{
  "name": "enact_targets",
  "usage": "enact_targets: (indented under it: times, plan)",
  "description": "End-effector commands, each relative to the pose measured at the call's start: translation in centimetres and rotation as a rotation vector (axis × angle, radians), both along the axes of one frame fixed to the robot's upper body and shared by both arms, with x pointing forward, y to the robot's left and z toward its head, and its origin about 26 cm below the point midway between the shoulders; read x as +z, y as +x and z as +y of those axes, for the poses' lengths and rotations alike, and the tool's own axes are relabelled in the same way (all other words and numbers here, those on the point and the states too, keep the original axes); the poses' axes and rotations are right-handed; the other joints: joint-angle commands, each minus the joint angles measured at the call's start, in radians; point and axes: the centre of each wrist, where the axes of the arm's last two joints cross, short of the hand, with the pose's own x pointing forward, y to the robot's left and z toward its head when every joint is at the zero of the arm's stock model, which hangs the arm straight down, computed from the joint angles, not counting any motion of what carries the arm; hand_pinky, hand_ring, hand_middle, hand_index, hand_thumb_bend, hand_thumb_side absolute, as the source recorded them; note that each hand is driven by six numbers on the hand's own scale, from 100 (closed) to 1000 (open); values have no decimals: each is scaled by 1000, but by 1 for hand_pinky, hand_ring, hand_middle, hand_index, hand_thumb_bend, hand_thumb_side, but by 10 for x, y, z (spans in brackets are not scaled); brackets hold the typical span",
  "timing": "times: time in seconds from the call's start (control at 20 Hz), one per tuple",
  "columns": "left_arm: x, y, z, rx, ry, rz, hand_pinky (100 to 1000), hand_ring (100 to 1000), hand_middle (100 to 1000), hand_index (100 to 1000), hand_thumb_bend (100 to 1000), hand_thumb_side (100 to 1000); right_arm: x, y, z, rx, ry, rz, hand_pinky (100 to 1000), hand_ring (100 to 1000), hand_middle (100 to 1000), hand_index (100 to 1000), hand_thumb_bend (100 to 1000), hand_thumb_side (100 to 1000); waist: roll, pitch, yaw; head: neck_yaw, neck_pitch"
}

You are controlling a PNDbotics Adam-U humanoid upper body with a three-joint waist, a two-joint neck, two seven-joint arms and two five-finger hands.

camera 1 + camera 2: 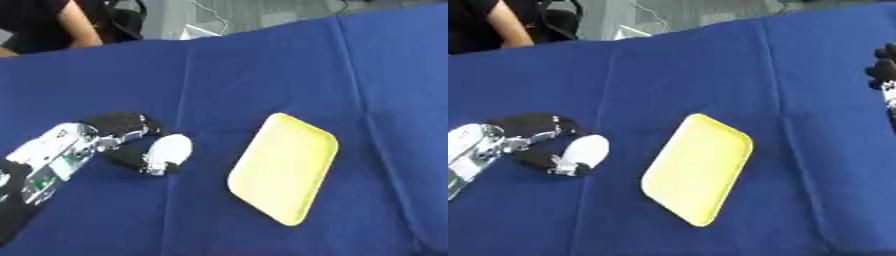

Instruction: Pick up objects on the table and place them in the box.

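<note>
My left hand [105,140] comes in from the lower left over the blue cloth, its black fingers and thumb curled round a small white rounded object [169,148]. The object sits between thumb and fingers, low over the cloth; I cannot tell whether it touches the cloth. To its right lies a shallow yellow tray [284,167], tilted askew, with nothing in it. In the right eye view my right hand [885,70] shows only as dark fingertips at the right edge, far from the tray.
A blue cloth [262,80] covers the whole table, with creases running toward the far edge. A person in dark clothes sits beyond the far left corner, touching nothing on the table.
</note>
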Motion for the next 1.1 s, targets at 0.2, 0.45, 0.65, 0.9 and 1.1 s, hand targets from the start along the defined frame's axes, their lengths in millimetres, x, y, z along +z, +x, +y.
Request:
enact_targets:
  times: [0.2, 0.45, 0.65, 0.9, 1.1]
  plan:
    - [15, -7, 1, -20, 57, -47, 907, 753, 721, 852, 687, 1000, 8, 0, -2, 1, -25, -21, 867, 867, 931, 1000, 356, 935, -4, -12, 3, 3, -2]
    - [6, -1, -6, -18, 55, -57, 891, 706, 685, 829, 675, 1000, 9, 0, -1, 6, -22, -24, 867, 868, 931, 1000, 356, 936, -8, -10, -1, 7, -5]
    - [-1, 1, -7, -24, 66, -47, 897, 713, 694, 834, 677, 1000, 9, 0, -1, 5, -21, -25, 867, 868, 931, 1000, 356, 936, -7, -8, -2, 9, -5]
    - [-7, 3, -4, -18, 69, -36, 904, 735, 720, 856, 693, 1000, 9, 0, -1, 4, -21, -27, 867, 868, 931, 1000, 356, 936, -7, -7, -3, 8, -3]
    - [-8, 3, -3, -17, 64, -27, 912, 760, 746, 883, 721, 1000, 9, 0, -1, 3, -21, -27, 868, 868, 931, 1000, 356, 935, -7, -8, -1, 8, -4]
